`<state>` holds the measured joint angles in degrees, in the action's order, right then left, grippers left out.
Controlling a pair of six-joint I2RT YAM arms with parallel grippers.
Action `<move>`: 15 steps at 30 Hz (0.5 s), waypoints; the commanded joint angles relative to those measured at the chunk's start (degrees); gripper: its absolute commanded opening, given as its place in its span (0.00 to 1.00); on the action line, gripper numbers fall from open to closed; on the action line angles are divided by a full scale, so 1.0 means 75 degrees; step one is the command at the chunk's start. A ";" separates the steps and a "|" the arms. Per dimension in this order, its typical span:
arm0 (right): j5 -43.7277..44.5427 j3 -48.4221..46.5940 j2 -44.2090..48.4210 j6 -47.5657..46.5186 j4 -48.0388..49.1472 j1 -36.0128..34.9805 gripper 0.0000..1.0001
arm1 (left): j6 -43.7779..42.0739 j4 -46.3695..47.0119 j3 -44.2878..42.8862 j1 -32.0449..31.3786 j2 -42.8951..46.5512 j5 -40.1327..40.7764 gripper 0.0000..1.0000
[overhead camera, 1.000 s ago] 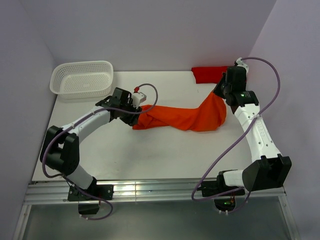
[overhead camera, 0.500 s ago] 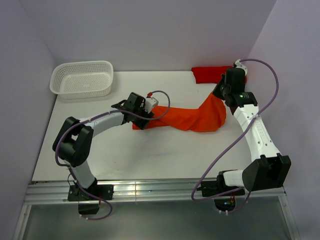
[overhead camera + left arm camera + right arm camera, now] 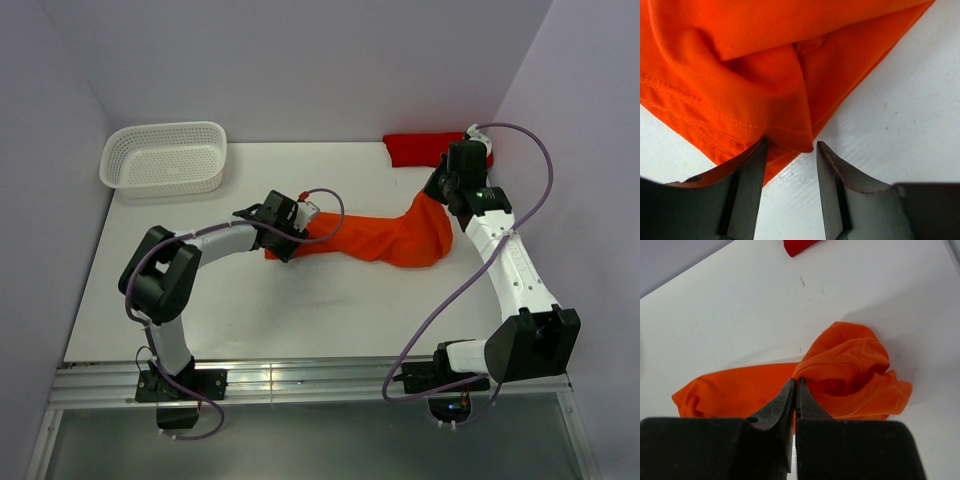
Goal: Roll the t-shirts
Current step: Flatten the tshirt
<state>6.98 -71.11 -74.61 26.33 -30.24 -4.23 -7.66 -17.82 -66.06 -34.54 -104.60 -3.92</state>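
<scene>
The orange t-shirt [image 3: 375,238] lies bunched into a long strip across the middle of the table [image 3: 300,310]. The red t-shirt [image 3: 415,148] sits folded at the far right edge, well apart from the white basket [image 3: 160,180] at far left. The right claw [image 3: 795,382] is pinched together on a stitched edge at the strip's right end and holds it raised off the table. The left claw [image 3: 790,146] stands apart at the left end, with a stitched hem corner poking between its jaws, ungripped. To do this step well, the left claw should push further over that corner before closing, so it catches all the folded layers and not just the tip. How many layers sit there is hard to tell. Both ends then want gentle tension to flatten the strip before any rolling.
</scene>
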 commanded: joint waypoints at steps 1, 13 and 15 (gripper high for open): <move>-0.0029 -0.0011 0.0069 -0.0006 0.0329 0.0048 0.00 | 0.0119 0.0138 -0.0344 -0.0023 -0.0128 0.0148 0.48; -0.0017 -0.0057 0.0116 -0.0041 0.0270 0.0037 0.00 | 0.0154 -0.0002 -0.0824 -0.0011 0.0106 0.0487 0.00; 0.0018 -0.0163 0.0127 -0.0053 0.0224 0.0037 0.00 | 0.0166 -0.0037 -0.0964 0.0024 0.0211 0.0488 0.00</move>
<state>6.98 -70.83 -74.61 26.30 -29.98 -4.23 -6.61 -18.24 -70.08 -34.52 -105.75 -1.39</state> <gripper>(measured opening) 0.019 0.015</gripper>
